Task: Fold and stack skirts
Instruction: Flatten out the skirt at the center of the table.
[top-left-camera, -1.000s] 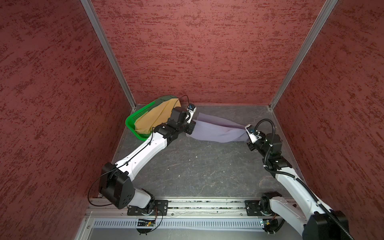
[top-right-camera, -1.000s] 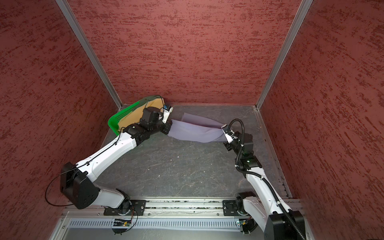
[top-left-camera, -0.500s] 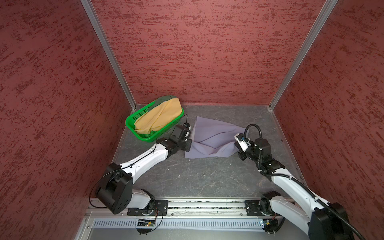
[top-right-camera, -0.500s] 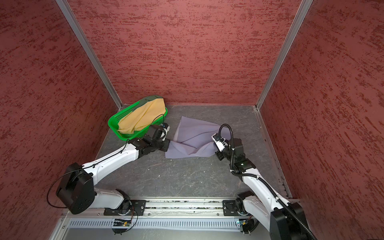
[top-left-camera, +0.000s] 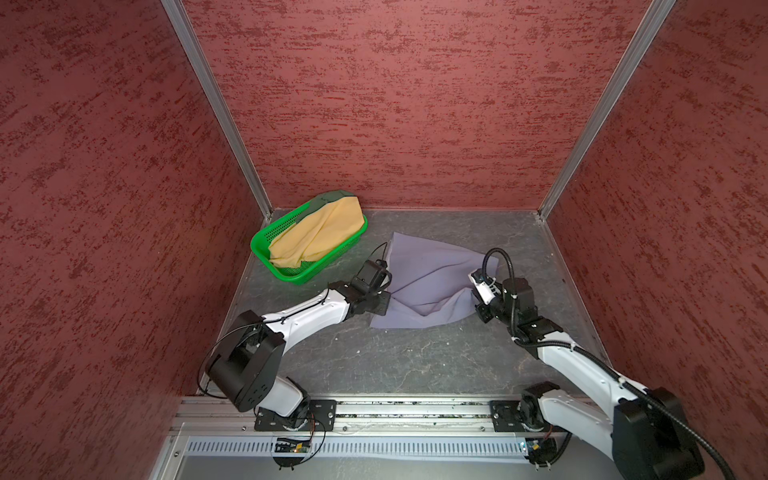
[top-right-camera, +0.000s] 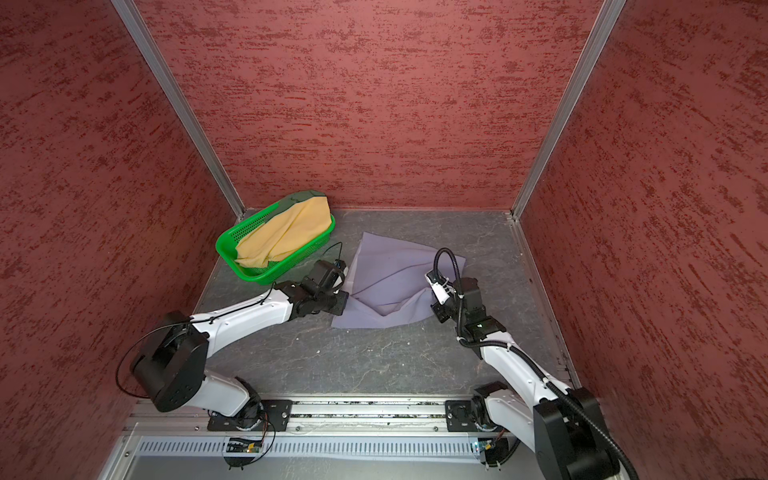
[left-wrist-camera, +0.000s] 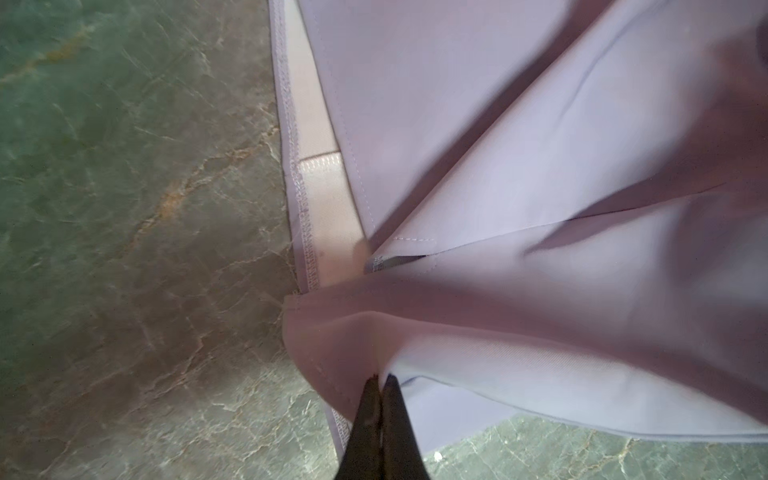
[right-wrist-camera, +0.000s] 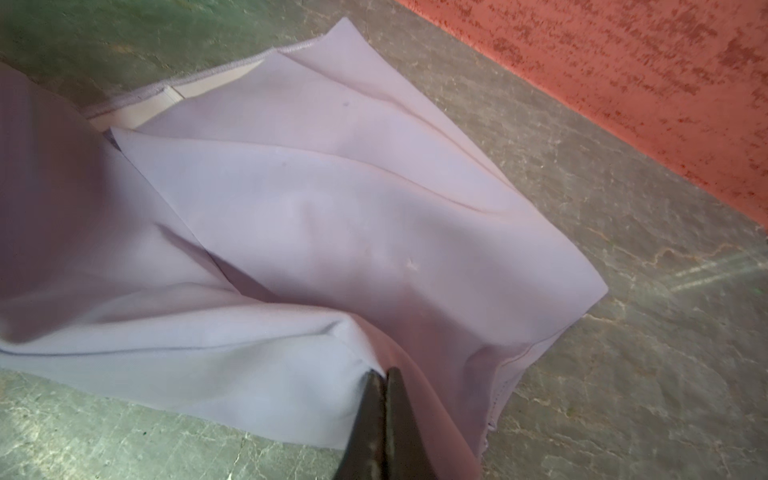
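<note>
Left hand (left-wrist-camera: 380, 379), right hand (right-wrist-camera: 384, 372) pinch lavender skirt (top-left-camera: 428, 278); dark green skirt (top-left-camera: 330, 198) mostly hidden (basket (top-left-camera: 259, 251)).

Three skirts are in view: one lavender skirt (top-left-camera: 432, 278), one yellow skirt (top-left-camera: 320, 237) and one dark green skirt (top-left-camera: 332, 198). There is one green basket (top-left-camera: 299, 276). Two robot arms show, a left arm (top-left-camera: 307, 314) and a right arm (top-left-camera: 582, 365).
</note>
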